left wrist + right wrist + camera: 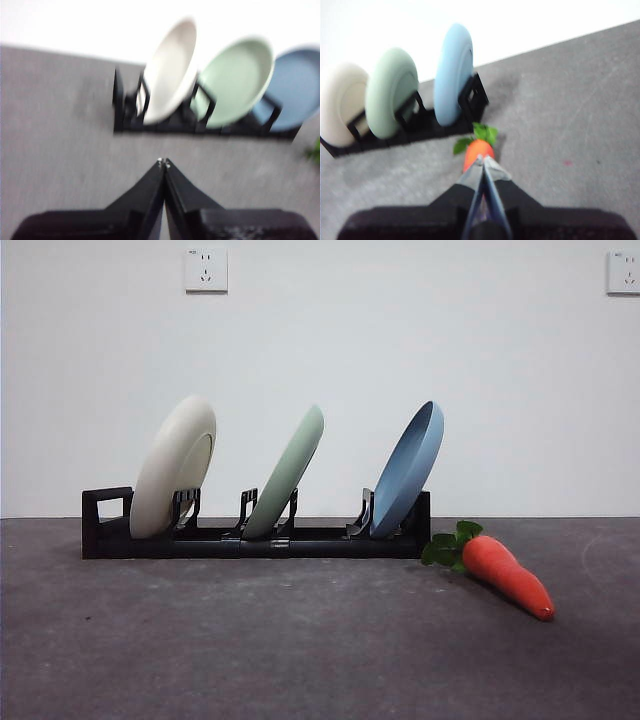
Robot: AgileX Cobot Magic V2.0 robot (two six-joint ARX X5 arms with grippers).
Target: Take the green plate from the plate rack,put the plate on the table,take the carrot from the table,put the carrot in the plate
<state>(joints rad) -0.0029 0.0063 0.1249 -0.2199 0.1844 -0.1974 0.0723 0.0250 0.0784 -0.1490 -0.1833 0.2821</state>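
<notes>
Three plates standing tilted in the plate rack [255, 538] on the table [300, 650] — all leaning the same way, away from the rack's square loop handle. Cream-white plate [174, 468] in the slot next to that handle, green plate [285, 472] in the middle slot, blue plate [408, 470] at the rack's far end. Green plate held between upright prongs, lower rim down in the rack, apart from both neighbouring plates.

Carrot [508, 575] lying flat on the table just beside the rack's blue-plate end, leafy tuft pointing toward the rack, tapered tip pointing away from it. Not touching the rack as far as can be told.

Left gripper [163, 162] above bare table in front of the rack, on its handle side, jaws pressed together tip to tip, nothing between them. Right gripper [483, 160] likewise closed and empty — tips over the carrot, which hides partly behind them in the right wrist view. No arm visible in the front view.
</notes>
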